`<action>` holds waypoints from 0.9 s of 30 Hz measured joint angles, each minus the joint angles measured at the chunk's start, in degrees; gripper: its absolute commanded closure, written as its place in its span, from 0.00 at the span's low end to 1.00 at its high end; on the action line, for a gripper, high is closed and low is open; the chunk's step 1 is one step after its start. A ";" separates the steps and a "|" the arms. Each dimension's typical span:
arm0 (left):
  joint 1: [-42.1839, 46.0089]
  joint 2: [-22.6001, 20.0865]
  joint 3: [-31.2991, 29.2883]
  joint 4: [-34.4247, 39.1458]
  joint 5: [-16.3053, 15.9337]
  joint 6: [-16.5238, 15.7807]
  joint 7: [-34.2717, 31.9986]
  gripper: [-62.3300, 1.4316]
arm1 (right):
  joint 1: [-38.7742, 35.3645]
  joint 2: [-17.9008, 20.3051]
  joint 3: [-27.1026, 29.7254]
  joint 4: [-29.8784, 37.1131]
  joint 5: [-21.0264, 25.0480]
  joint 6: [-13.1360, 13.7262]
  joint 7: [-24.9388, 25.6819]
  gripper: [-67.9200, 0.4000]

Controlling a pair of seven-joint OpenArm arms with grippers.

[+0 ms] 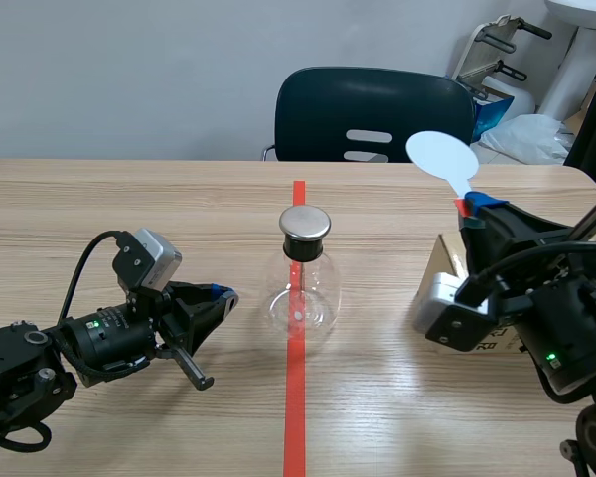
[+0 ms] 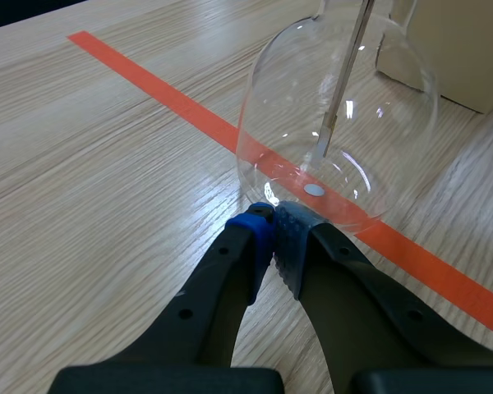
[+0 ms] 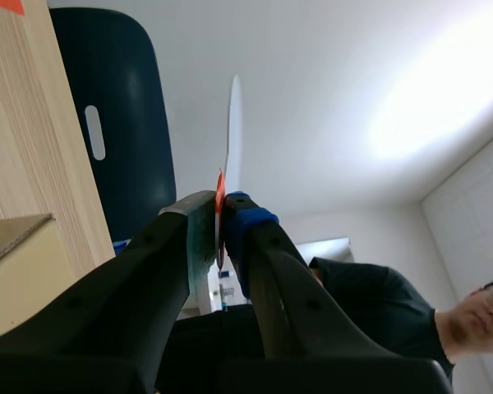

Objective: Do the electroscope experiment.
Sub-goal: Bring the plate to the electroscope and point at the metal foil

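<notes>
Electroscope (image 1: pixel 300 283), a round clear glass flask, stands upright near the middle of the wooden tabletop (image 1: pixel 99 199), directly on the orange-red tape line (image 1: pixel 295 407) that runs away from the robot. Behind the far edge of the tabletop I see a dark chair (image 1: pixel 372 109). A cardboard box (image 1: pixel 440 260) sits at the right side, partly hidden behind the right arm.

The left arm lies low on the tabletop, and its left tool (image 1: pixel 223 295) points toward the foot of the flask. Its two fingers are pressed together with nothing between them. From the left wrist the tips (image 2: pixel 273 222) are just beside the lowest part of the glass (image 2: pixel 337 123); I cannot tell whether they really touch it.

The right tool (image 1: pixel 477 206) is lifted and points upward, well apart from the electroscope. It is closed on a paddle (image 1: pixel 443 156), a pale round disc on a thin stem, red where the fingers clamp it. From the right wrist the paddle (image 3: pixel 232 123) shows edge-on, rising from between the fingers (image 3: pixel 246 226).

A flat metal cap (image 1: pixel 305 224) closes the neck of the flask, and a thin rod (image 2: pixel 345 74) hangs down inside the glass.
</notes>
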 measured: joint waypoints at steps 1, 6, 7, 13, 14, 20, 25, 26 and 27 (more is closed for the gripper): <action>0.00 0.00 0.00 0.00 0.00 0.00 0.00 0.95 | 0.00 -0.35 0.00 0.00 -0.24 1.01 0.61 0.98; 0.00 0.00 0.00 0.00 0.00 0.00 0.00 0.95 | -0.02 -1.70 0.04 0.00 -1.90 3.61 3.58 0.98; 0.00 0.00 0.00 0.00 0.00 0.00 0.00 0.95 | -0.02 -1.97 0.04 0.00 -1.92 4.09 3.82 0.98; 0.00 0.00 0.00 0.00 0.00 0.00 0.00 0.95 | -0.02 -2.82 0.02 0.00 -3.41 4.68 8.31 0.98; 0.00 0.00 0.00 0.00 0.00 0.00 0.00 0.95 | -0.02 -2.80 -0.17 0.00 -3.43 4.68 9.16 0.98; 0.00 0.00 0.00 0.00 0.00 0.00 0.00 0.95 | -0.02 -2.91 -1.46 0.00 -3.43 4.70 12.24 0.98; 0.00 0.00 0.00 0.00 0.00 0.00 0.00 0.95 | -0.02 -2.91 -1.49 0.00 -3.45 4.70 15.78 0.98; 0.00 0.00 0.00 0.00 0.00 0.00 0.00 0.95 | -0.02 -2.91 -1.49 0.00 -3.45 4.70 16.44 0.98; 0.00 0.00 0.00 0.00 0.00 0.00 0.00 0.95 | -0.02 -2.91 -1.49 0.00 -3.45 4.70 16.87 0.98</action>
